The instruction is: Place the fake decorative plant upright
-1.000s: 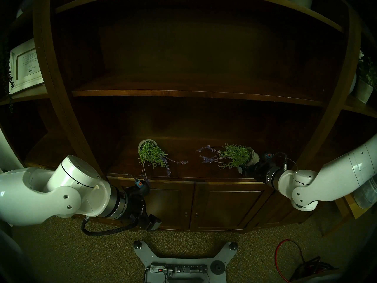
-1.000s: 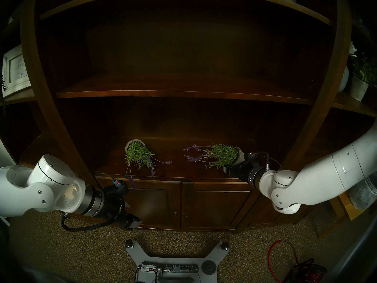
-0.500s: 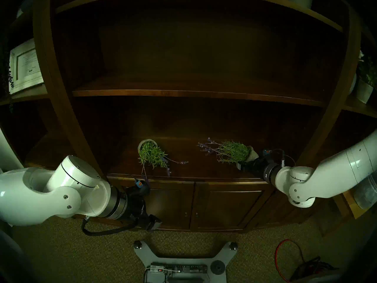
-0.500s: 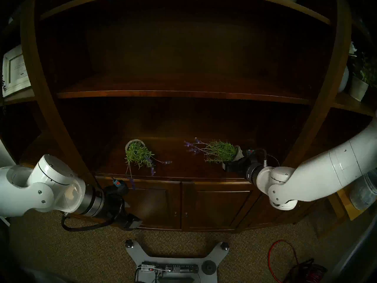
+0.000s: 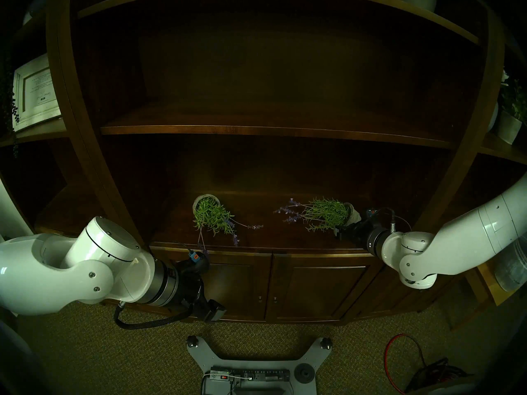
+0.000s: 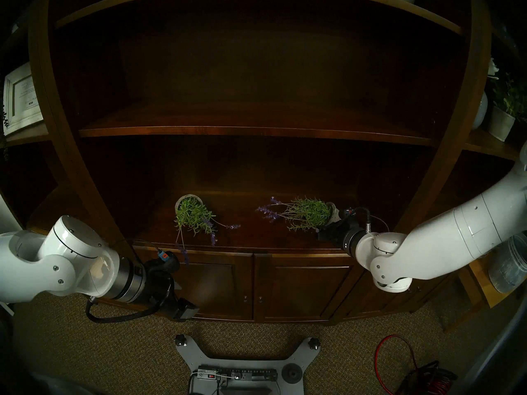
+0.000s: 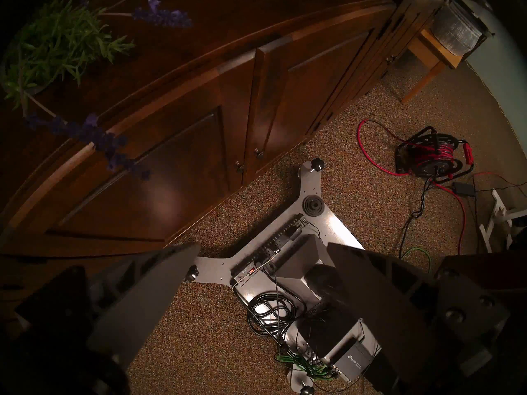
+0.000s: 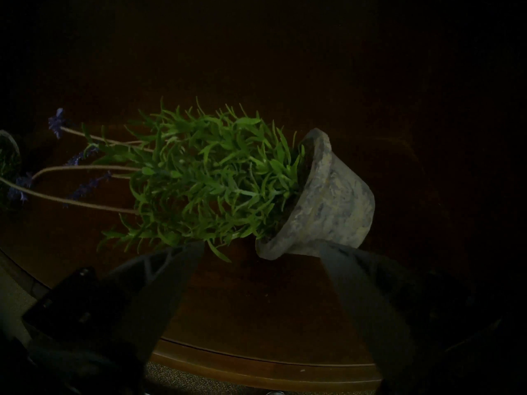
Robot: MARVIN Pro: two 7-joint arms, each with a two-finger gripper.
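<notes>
Right wrist view shows the plant (image 8: 205,180) lying on its side on the shelf (image 8: 256,314), green sprigs and purple flower stalks pointing left, its grey pot (image 8: 328,197) at the right end with the rim tilted toward the left. Just below the pot, the right gripper (image 8: 261,253) has its jaws spread wide and holds nothing; one fingertip sits under the leaves, the other touches or nearly touches the pot's lower wall. To do this step well, the fingers should probably straddle the pot's body, not the soft foliage, close firmly, then lift a little and turn the pot until its base faces the shelf before letting go. Gripping leaves would likely let the pot slip. Left of the pot along the same shelf, well apart, a second plant (image 5: 212,215) also lies tipped toward the front edge. Lower left of that, below the shelf edge, the left gripper (image 7: 262,253) hangs over the carpet with jaws wide, empty.
</notes>
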